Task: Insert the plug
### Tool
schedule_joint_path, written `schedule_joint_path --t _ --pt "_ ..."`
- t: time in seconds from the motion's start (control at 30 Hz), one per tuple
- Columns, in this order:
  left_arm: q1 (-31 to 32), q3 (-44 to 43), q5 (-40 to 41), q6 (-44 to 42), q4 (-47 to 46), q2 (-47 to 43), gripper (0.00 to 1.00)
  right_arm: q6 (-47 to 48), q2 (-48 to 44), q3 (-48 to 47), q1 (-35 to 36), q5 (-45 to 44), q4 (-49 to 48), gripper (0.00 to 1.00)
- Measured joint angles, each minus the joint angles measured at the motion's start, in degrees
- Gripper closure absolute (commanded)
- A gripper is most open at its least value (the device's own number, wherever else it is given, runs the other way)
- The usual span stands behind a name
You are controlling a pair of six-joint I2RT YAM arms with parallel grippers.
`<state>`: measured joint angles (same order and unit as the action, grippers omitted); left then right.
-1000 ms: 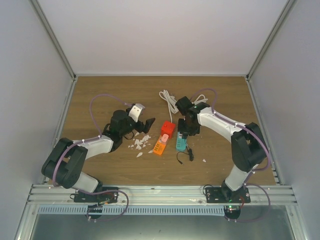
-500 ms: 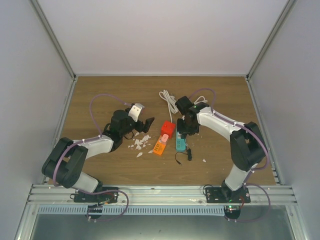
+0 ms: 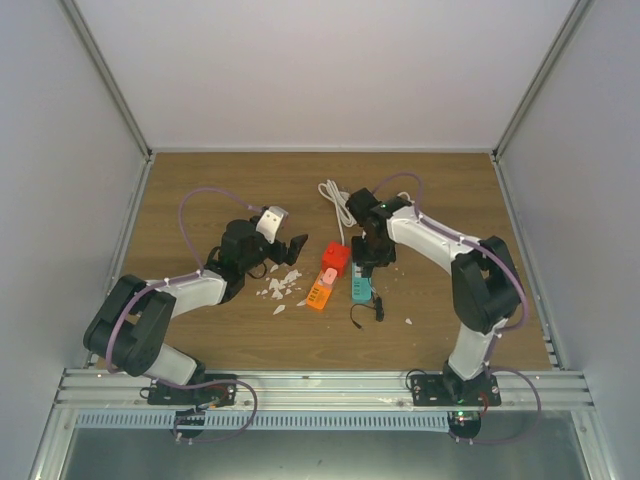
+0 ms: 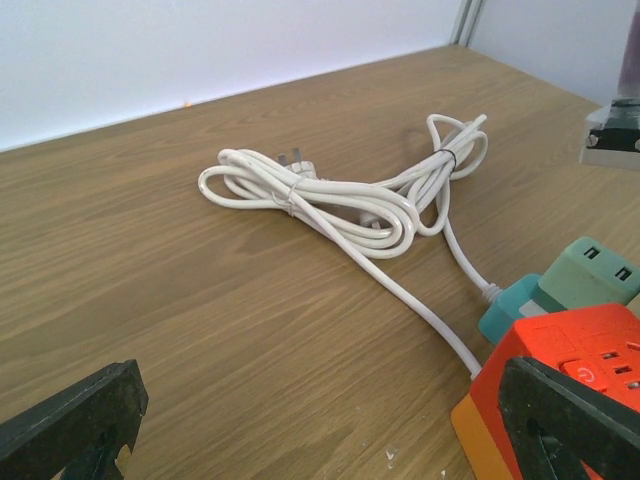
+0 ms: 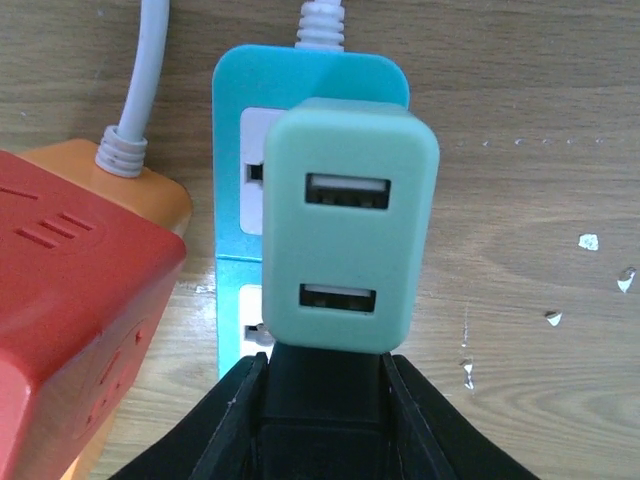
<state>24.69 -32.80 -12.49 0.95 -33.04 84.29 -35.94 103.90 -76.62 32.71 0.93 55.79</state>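
The right gripper (image 5: 320, 430) is clamped on the plug (image 5: 320, 385), directly over the teal strip (image 5: 310, 75), on the near side of the green adapter (image 5: 350, 220). The strip's long axis runs straight ahead of this nearer arm. The left gripper (image 4: 320, 420) hangs spread wide, well left of the strip.

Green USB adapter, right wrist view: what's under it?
A teal power strip, white socket face peeking out left of the green USB adapter. Its prongs and the socket holes beneath are covered.
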Motion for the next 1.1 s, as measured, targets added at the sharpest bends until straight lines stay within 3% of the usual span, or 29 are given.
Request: schedule_joint_path --t 0.03,0.13,0.37,0.43,0.5,0.6,0.67,0.93,1.1 --pt "0.0 0.0 0.0 0.0 0.1 0.0 0.01 0.0 0.1 -0.1 0.0 0.0 0.1 0.35" --pt "0.0 -0.1 0.0 0.0 0.4 0.2 0.01 1.5 1.9 -1.7 0.1 1.6 1.6 0.16" --pt "0.0 -0.1 0.1 0.0 0.8 0.3 0.01 3.4 2.8 -3.5 0.2 3.4 5.5 0.13" --pt "0.0 -0.1 0.1 0.0 0.8 0.3 0.01 3.7 2.3 -4.5 0.1 3.3 6.2 0.17" --pt "0.0 -0.1 0.1 0.0 0.8 0.3 0.01 4.0 1.3 -5.5 -0.1 2.9 6.9 0.34" --pt "0.0 -0.1 0.1 0.0 0.8 0.3 0.01 4.5 -0.5 -6.8 -0.4 2.2 7.6 0.78" --pt "0.0 -0.1 0.1 0.0 0.8 0.3 0.01 4.5 -1.7 -7.6 -0.6 1.7 8.0 0.98" --pt "-0.1 -0.1 0.1 0.0 0.8 0.3 0.01 4.7 -2.6 -9.0 -1.0 0.4 8.8 0.99" --pt "-0.1 -0.1 0.1 0.0 1.0 0.3 0.01 4.7 -2.7 -3.6 -1.1 0.9 6.6 1.0"
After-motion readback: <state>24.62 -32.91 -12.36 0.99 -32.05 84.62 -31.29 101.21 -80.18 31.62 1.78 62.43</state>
